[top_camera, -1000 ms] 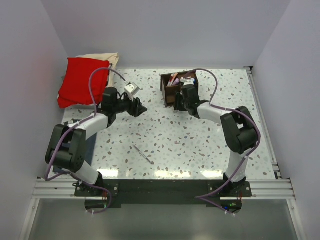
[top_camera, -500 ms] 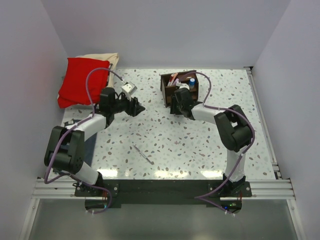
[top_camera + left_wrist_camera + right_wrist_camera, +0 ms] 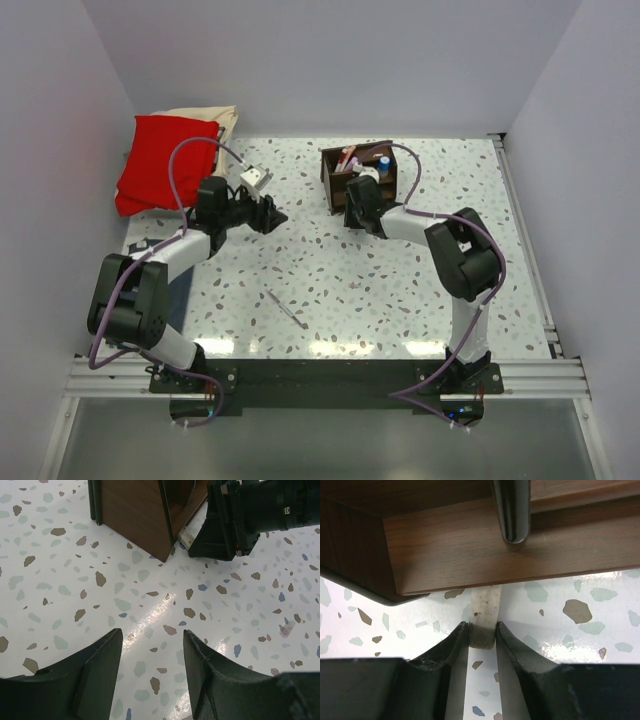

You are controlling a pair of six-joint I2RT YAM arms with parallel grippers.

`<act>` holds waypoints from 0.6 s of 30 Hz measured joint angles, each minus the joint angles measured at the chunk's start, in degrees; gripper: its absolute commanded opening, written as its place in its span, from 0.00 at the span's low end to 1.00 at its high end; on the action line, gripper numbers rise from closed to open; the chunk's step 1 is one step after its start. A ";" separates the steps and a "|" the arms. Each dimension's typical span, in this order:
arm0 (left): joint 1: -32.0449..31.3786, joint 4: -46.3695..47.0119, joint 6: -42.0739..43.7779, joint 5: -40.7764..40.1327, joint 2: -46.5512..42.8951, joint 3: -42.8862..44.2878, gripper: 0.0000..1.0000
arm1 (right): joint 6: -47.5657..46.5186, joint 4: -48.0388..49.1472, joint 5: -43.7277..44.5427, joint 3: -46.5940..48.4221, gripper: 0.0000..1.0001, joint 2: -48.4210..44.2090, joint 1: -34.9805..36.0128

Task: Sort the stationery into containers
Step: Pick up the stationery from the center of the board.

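At the far left corner lies a folded red cloth with a cream cloth poking out behind it. Just right of these, the left gripper hangs low over the white speckled table, its two dark fingers apart with nothing between them, pointing toward the box. Nearer the arm bases, well apart from everything else, a thin silvery-grey pen lies slantwise on the table. A tiny pinkish piece sits loose on the surface further right. Beyond it, at the far middle, stands the small dark brown wooden organizer box, with pink-red pens upright in its left part and a stubby blue-and-white cylinder in its right part. At the box's near corner the right gripper is pinched on a slim off-white stick that lies on the table, its far end tucked against the foot of the box. The wooden wall stands directly ahead of the fingers, and a dark grey rounded bar hangs down over it; what that bar is cannot be told.
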 measured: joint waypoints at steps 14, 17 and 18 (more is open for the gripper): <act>0.02 1.68 -0.48 0.52 0.61 0.00 0.57 | -15.23 -6.43 -10.91 -5.51 0.00 -13.88 -6.71; 0.02 2.34 -0.52 0.92 1.55 0.00 0.57 | -18.05 -6.62 -11.96 -5.33 0.00 -15.13 -9.60; 0.00 2.56 -0.52 1.05 1.90 0.00 0.57 | -18.80 -6.62 -12.35 -5.22 0.00 -15.10 -10.23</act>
